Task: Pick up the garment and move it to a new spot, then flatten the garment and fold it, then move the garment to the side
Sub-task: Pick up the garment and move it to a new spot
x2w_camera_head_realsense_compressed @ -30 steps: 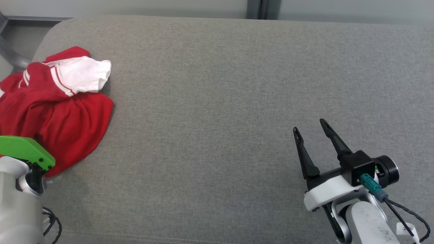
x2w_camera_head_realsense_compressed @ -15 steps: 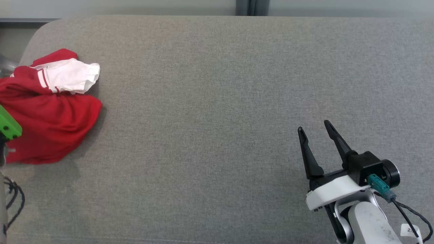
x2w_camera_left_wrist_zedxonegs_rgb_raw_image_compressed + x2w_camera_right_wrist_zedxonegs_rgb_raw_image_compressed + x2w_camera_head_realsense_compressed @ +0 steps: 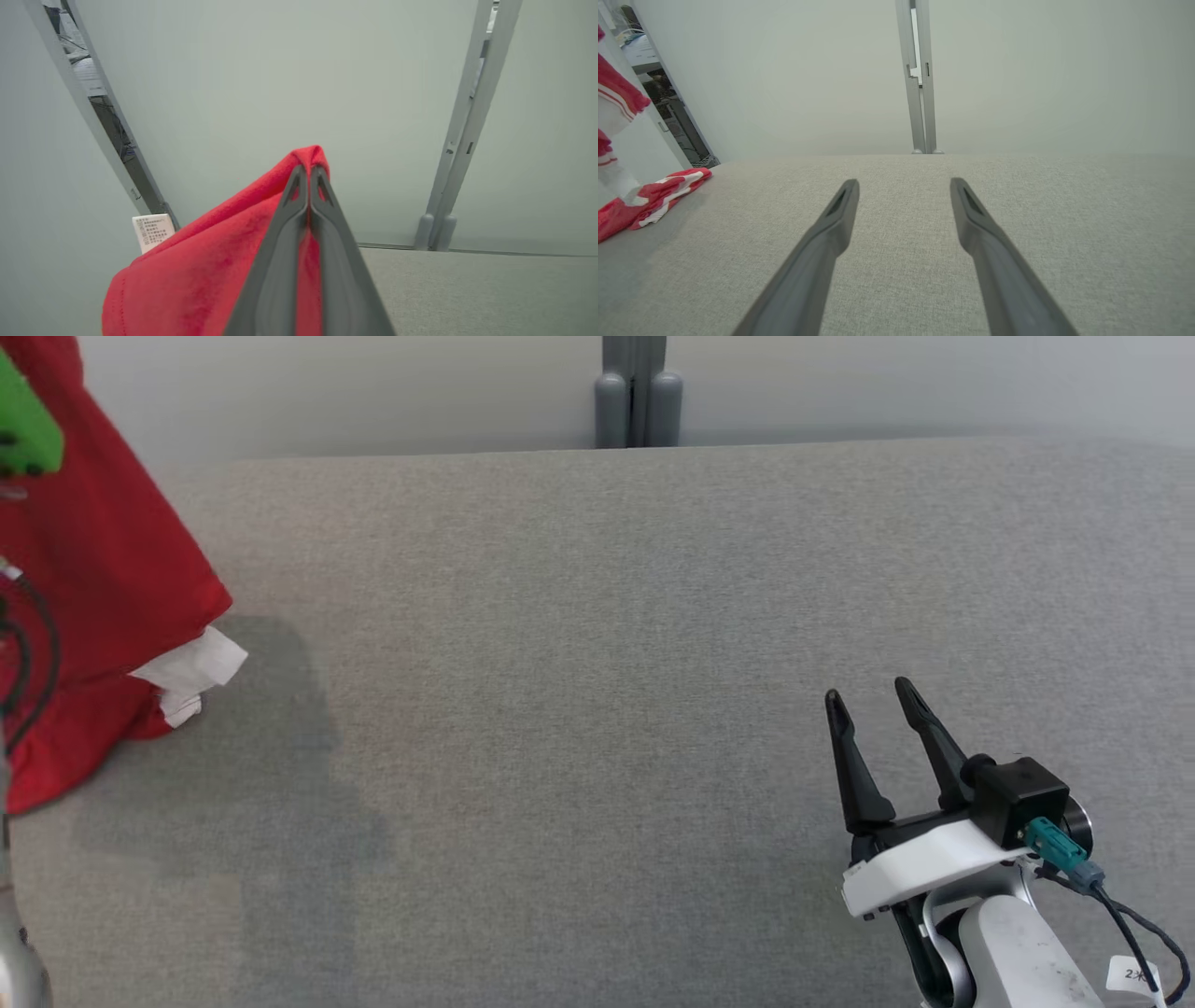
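Grey woven upholstery (image 3: pixel 597 709) covers the broad work surface, backed by a pale wall panel (image 3: pixel 784 70) with a grey upright post (image 3: pixel 639 401) at the far middle. At the left edge we see the red garment (image 3: pixel 103 569) raised above the surface. As the left wrist view shows, the left gripper (image 3: pixel 308 171) has its two dark fingers pressed together on a fold of red fabric at the very tips, and the rest of the garment drapes down from that pinch. A white sleeve (image 3: pixel 191 670) dangles at the lower right of the hanging mass. A white care label (image 3: pixel 153 232) sticks out beside the fold. In the right wrist view the lowest part of the garment lies on the surface at the left. A green cover (image 3: pixel 23 425) on the left arm sits at the top left of the head view. The right gripper (image 3: pixel 867 689) hovers low over the near right of the surface, fingers spread and empty, well apart from the garment.

We judge the first step to be in hand: the garment is picked up but not yet carried. The next move calls for taking it rightward toward the open middle of the surface, high enough that the trailing hem does not drag, then lowering it for spreading. A single-point pinch lets the cloth swing and bunch, so the idle right gripper will likely be needed to catch a second edge.
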You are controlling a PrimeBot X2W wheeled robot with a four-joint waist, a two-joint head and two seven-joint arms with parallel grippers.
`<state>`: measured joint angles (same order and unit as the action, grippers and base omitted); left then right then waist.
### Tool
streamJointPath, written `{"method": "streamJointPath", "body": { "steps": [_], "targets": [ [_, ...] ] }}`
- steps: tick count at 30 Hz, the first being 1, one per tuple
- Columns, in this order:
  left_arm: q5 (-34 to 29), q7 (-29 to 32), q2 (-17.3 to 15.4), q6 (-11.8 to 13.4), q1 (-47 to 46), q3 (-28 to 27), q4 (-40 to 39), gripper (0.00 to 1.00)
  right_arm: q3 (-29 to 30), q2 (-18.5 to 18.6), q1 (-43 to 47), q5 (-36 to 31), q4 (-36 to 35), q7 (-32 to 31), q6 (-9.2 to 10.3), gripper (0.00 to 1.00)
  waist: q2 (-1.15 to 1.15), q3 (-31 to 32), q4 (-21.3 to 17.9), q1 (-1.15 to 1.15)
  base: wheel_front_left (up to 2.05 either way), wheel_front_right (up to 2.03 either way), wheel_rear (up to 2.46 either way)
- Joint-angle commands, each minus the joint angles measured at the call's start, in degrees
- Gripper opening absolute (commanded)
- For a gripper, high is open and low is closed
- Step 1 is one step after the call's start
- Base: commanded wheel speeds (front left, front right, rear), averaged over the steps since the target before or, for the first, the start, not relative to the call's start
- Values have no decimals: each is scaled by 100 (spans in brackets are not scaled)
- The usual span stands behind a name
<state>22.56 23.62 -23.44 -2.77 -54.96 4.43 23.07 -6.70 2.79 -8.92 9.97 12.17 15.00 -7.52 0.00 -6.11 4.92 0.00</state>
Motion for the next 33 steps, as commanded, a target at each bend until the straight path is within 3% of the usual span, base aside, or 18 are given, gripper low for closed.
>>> {"method": "streamJointPath", "body": {
  "steps": [1, 9, 16, 21, 30, 31, 32, 33],
  "targets": [
    [40, 58, 110, -20, -105, 62, -113, 0, -10, 19, 73, 34, -16, 24, 6, 100, 0, 190, -391, 0, 0, 0, 0],
    [224, 44, 624, -64, -359, 332, -686, 0, -38, 18, 135, 81, -82, 22, 6, 100, 0, 168, -1300, 0, 0, 0, 0],
    [441, -46, 991, -126, 154, 565, -690, 0, -72, 18, 118, 120, -111, 23, 6, 100, 0, 82, -2005, 0, 0, 0, 0],
    [556, -230, 1304, -186, 898, 806, -319, 0, -29, 17, 94, 9, -149, 23, 6, 100, 0, 79, -2351, 0, 0, 0, 0],
    [568, -862, 1795, -240, 1959, 1295, 896, 0, -37, 14, 51, 1, -158, 23, 6, 100, 0, 17, -2525, 0, 0, 0, 0],
    [534, -993, 1812, -233, 1985, 1330, 954, 37, -20, 15, 63, 5, -163, 23, 6, 100, 0, 18, -2509, 0, 0, 0, 0],
    [515, -1189, 1837, -206, 2030, 1338, 1010, 100, 16, 14, 89, 2, -171, 23, 6, 100, 0, 26, -2473, 0, 0, 0, 0],
    [482, -1358, 1856, -173, 2059, 1359, 1041, 100, 47, 15, 117, -4, -177, 23, 6, 100, 0, 32, -2436, 0, 0, 0, 0]
  ]
}}
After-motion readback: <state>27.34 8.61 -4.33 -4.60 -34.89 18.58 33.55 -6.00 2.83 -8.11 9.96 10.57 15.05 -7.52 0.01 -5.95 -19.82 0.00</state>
